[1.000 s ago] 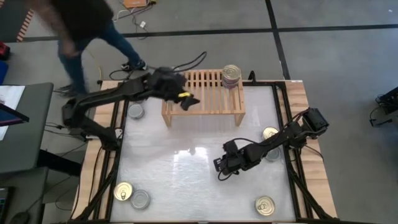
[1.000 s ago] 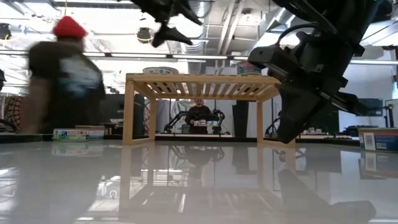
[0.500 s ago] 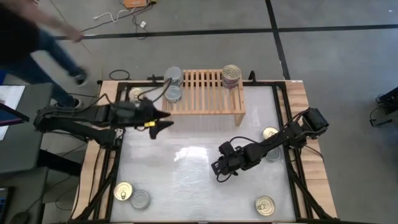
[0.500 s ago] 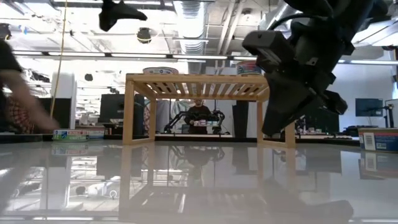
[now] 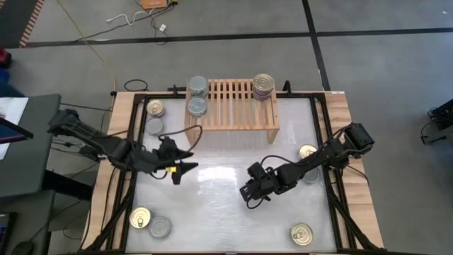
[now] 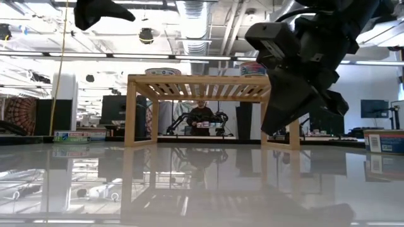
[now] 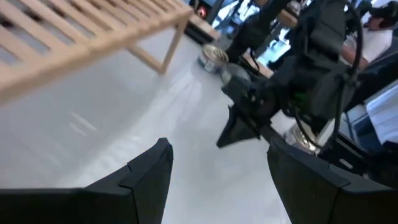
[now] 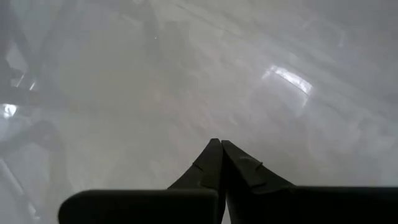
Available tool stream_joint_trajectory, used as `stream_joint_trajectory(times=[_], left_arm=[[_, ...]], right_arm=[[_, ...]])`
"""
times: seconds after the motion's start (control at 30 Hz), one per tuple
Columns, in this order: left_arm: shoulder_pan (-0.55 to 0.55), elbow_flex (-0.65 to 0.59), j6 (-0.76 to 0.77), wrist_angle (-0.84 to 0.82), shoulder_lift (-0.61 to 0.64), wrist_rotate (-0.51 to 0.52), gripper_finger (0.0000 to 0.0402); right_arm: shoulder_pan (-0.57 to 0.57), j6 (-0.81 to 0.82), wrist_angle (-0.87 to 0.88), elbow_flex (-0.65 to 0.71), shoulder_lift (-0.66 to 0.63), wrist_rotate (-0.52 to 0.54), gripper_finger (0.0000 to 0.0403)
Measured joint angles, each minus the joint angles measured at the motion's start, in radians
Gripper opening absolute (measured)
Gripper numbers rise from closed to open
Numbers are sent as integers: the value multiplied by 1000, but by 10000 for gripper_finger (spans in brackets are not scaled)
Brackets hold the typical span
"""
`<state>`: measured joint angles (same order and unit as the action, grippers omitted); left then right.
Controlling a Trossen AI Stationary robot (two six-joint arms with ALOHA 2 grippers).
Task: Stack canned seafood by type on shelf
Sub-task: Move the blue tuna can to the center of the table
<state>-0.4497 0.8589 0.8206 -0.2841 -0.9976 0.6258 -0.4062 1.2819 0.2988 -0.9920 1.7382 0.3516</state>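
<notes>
A: Your left gripper (image 5: pixel 185 161) hangs over the left part of the table (image 5: pixel 212 212) with its fingers (image 7: pixel 149 171) spread apart and nothing between them.

B: And your right gripper (image 5: pixel 250 193)?

A: Its fingers (image 8: pixel 214 158) are pressed together, empty, low above the middle of the table.

B: Where are your tins?

A: The shelf (image 5: pixel 233 106) stands at the far edge. A stack of tins (image 5: pixel 263 86) sits on its right end, and two silver tins (image 5: pixel 197 97) on its left end. Other tins lie on the table: a gold-lidded one (image 5: pixel 155 108) beside the shelf's left end, two (image 5: pixel 307 151) near your right arm, a pair (image 5: pixel 150 222) at the near left corner, one (image 5: pixel 301 234) at the near right
</notes>
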Motion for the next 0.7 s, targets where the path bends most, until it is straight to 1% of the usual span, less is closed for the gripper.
stream_joint_trajectory(times=[0.1, 0.33, 0.4, 0.5, 0.63, 0.7], left_arm=[[-29, 0, 66, -54, -18, 0, 251], [-60, 0, 291, -291, -36, -4, 251], [-61, 0, 335, -338, -41, -16, 251], [-58, 0, 353, -380, -54, -19, 251], [-51, 1, 358, -381, -65, -19, 251], [-50, 1, 339, -403, -70, -32, 251]], right_arm=[[-1, 0, 2, 0, 0, -10, 35], [0, 0, 2, 0, 0, -11, 35], [1, 0, 2, 0, 0, -11, 35], [4, 0, 2, 0, 0, -11, 35], [18, 1, 1, 0, 0, -11, 35], [26, 4, -2, 0, 0, -11, 35]])
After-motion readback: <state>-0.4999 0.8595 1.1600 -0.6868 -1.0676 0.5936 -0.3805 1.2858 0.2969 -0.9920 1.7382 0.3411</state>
